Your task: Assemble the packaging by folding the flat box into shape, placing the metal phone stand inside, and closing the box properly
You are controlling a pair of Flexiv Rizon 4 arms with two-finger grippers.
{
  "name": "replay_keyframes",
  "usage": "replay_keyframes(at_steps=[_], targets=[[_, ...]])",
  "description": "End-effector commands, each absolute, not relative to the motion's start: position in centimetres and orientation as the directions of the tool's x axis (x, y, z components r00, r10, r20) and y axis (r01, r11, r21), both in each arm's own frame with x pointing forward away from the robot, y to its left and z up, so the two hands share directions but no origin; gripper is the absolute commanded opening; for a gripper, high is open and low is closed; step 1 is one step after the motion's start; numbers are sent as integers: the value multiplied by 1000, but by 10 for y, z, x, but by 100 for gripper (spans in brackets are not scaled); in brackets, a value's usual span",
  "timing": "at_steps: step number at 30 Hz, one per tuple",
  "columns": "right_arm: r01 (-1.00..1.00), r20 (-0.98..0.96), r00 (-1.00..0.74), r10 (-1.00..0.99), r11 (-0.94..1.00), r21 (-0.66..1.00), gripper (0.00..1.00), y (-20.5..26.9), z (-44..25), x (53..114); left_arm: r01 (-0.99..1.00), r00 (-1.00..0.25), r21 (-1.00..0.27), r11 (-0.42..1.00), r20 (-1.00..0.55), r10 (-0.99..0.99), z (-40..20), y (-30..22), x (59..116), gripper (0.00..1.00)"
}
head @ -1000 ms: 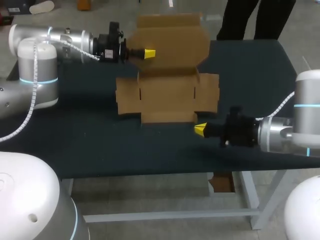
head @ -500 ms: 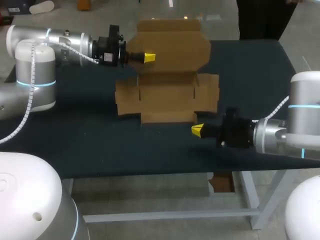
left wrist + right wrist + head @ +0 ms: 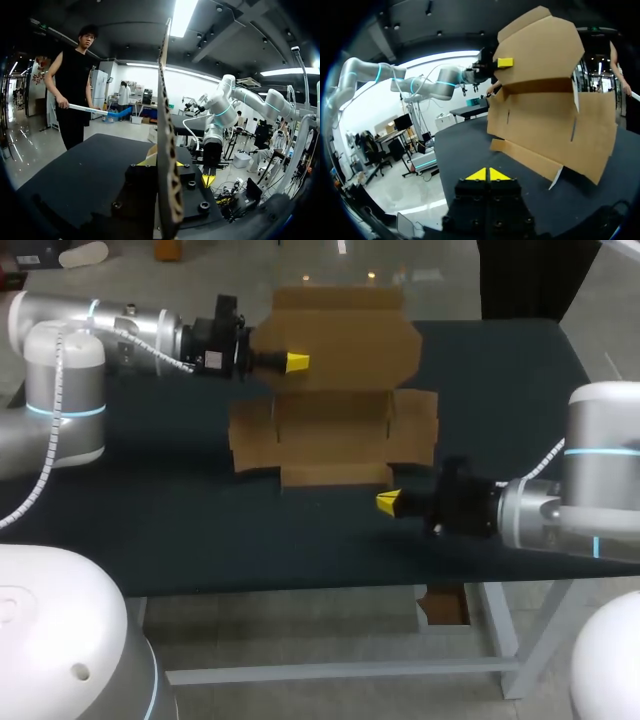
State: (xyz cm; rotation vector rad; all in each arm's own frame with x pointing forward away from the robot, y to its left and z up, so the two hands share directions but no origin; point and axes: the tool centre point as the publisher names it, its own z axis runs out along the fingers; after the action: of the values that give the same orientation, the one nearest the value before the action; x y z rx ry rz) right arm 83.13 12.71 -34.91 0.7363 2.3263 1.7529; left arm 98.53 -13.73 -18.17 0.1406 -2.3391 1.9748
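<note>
**Left gripper** (image 3: 296,362): entered from the left side of the table (image 3: 180,530). Its fingers are clamped on the left edge of the box's rear panel (image 3: 345,335). In the left wrist view the cardboard is seen edge-on between the two yellow tips, pinched from both sides.

**Box** (image 3: 335,435): an unfolded cardboard blank at the middle of the table. The centre panel and side flaps are tilted up towards the rear; the front flap (image 3: 335,476) lies flat or nearly flat. The rear panel is bent up at its crease and held off the surface. The main creases run across the table, left to right.

**Right gripper** (image 3: 388,503): entered from the right and set low over the table. Its fingertips are pressed together with nothing held. The fingers point leftward, roughly parallel to the box's front edge. The front flap lies just beside the tips, on their far side, and is not touched.

**Judgement:** the right arm is the nearer one for raising the front flap or right side flap.

**Phone stand:** not seen in any view.
</note>
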Motion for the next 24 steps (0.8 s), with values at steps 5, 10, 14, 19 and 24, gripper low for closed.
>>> replay_keyframes(at_steps=[5,10,14,19,24], targets=[[305,179,-863,471,205,930,0,134,-353,832,-129,-992,-977,172,130,-9,-188,-134,981,0],[309,180,-858,481,205,929,0,135,-354,832,-135,-991,-976,171,137,-3,-191,-135,978,0],[317,183,-851,493,203,926,0,133,-355,833,-140,-990,-975,171,142,-1,-192,-134,974,0],[321,185,-847,498,201,926,0,133,-356,833,-139,-990,-976,169,141,0,-191,-133,971,0],[321,186,-845,502,197,926,0,134,-356,833,-137,-990,-976,169,140,6,-189,-132,969,0]])
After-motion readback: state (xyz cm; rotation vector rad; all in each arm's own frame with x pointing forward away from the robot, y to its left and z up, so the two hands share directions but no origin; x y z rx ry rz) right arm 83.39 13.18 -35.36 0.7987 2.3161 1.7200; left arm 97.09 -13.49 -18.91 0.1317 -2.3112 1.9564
